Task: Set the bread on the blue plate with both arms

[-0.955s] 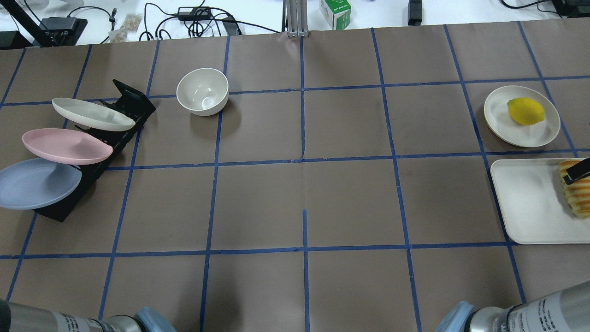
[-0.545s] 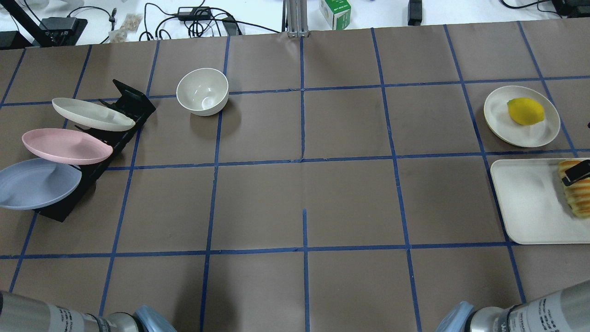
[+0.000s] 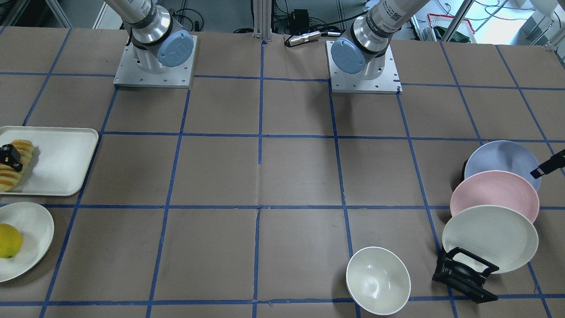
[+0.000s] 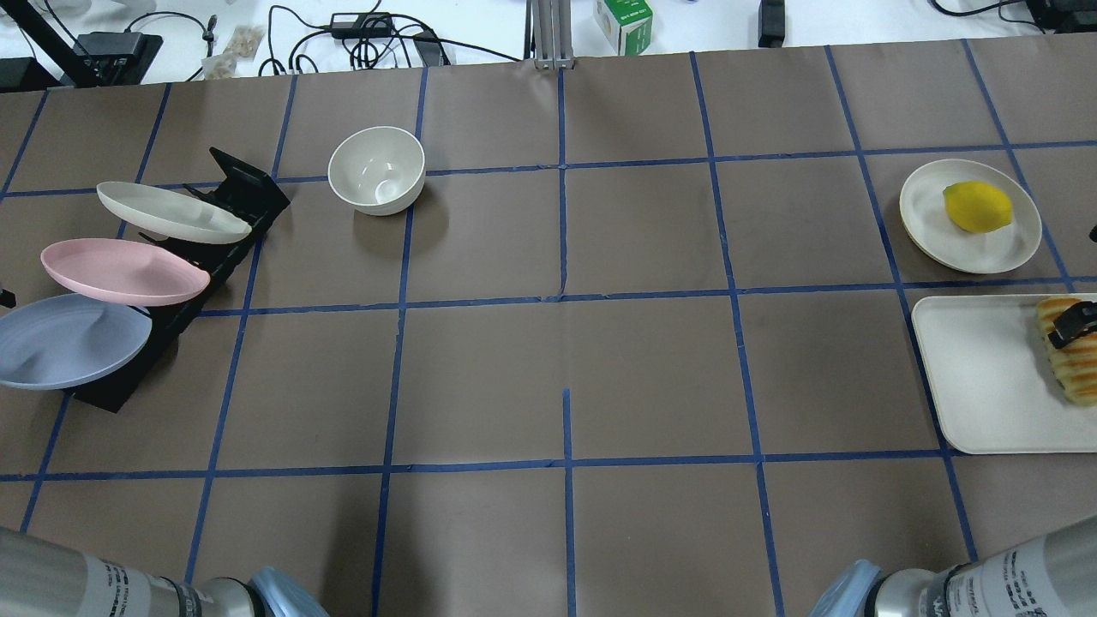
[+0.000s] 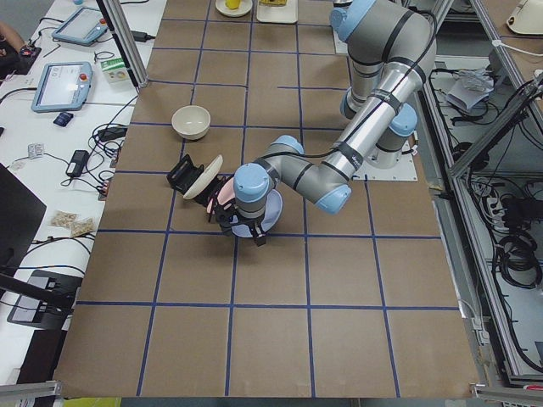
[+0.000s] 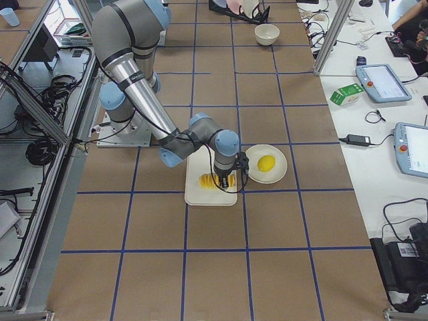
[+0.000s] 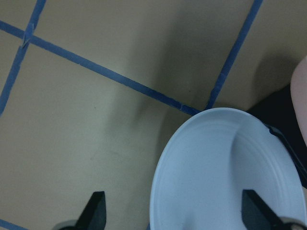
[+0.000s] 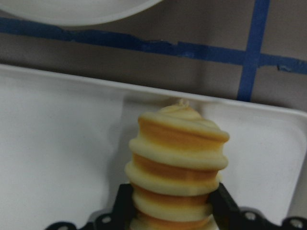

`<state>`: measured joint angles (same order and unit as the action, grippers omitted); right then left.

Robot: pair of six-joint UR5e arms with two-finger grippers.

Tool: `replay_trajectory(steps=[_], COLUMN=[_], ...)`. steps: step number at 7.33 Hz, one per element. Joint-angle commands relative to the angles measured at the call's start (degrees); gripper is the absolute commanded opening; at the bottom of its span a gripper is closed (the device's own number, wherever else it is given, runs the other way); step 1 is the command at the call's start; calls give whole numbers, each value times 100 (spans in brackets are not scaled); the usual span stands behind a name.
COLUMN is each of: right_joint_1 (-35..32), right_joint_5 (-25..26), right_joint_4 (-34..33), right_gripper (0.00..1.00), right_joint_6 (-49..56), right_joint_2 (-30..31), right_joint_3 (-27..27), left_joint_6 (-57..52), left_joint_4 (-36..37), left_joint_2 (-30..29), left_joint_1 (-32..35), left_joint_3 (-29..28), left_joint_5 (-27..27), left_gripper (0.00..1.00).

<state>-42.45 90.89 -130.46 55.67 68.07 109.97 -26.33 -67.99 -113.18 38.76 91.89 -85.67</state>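
Note:
The striped bread (image 4: 1071,368) lies on a white tray (image 4: 977,368) at the far right. My right gripper (image 8: 172,211) is down over it, with one finger (image 8: 123,206) against each side of the loaf (image 8: 177,158), and it is closing on it; it also shows from the front (image 3: 9,157). The blue plate (image 4: 68,343) leans in the nearest slot of a black rack (image 4: 248,193) at the far left. My left gripper (image 7: 175,213) is open, its fingers wide apart over the plate's near rim (image 7: 225,182). One left finger (image 3: 547,167) shows beside the plate (image 3: 499,159).
A pink plate (image 4: 120,270) and an off-white plate (image 4: 171,212) lean in the same rack behind the blue one. A white bowl (image 4: 377,170) stands to the right of the rack. A lemon (image 4: 977,206) sits on a small plate (image 4: 934,223) behind the tray.
The right gripper's visible finger has drawn in and shifted slightly right over the bread. The left arm has moved down, and its gripper tip now shows at the left edge.

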Motion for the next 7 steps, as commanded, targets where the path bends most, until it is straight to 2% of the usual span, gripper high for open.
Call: replay_trajectory(steps=[1, 2, 3, 4, 5, 6, 7], right_joint_1=[-52, -61, -61, -70, -70, -70, -70], right_joint_5=[34, 25, 16, 16, 8, -1, -1], right_joint_4=[-6, -6, 3, 3, 3, 3, 3], right_gripper=[6, 0, 0, 0, 0, 0, 0], right_joint_6=[-30, -38, -47, -56, -65, -65, -74], right_joint_2=[56, 83, 92, 101, 101, 101, 110], right_joint_3=[-10, -10, -10, -19, -19, -19, -28], left_joint_6=[31, 49, 32, 32, 14, 14, 5], left_joint_4=[-160, -318, -320, -329, -372, -373, -381], left_joint_2=[-169, -205, -222, -240, -266, -284, -284], left_joint_1=[0, 0, 0, 0, 0, 0, 0], left_joint_3=[4, 4, 4, 4, 4, -4, -13], left_joint_5=[50, 50, 50, 42, 33, 33, -11], left_gripper=[100, 100, 100, 92, 67, 55, 19])
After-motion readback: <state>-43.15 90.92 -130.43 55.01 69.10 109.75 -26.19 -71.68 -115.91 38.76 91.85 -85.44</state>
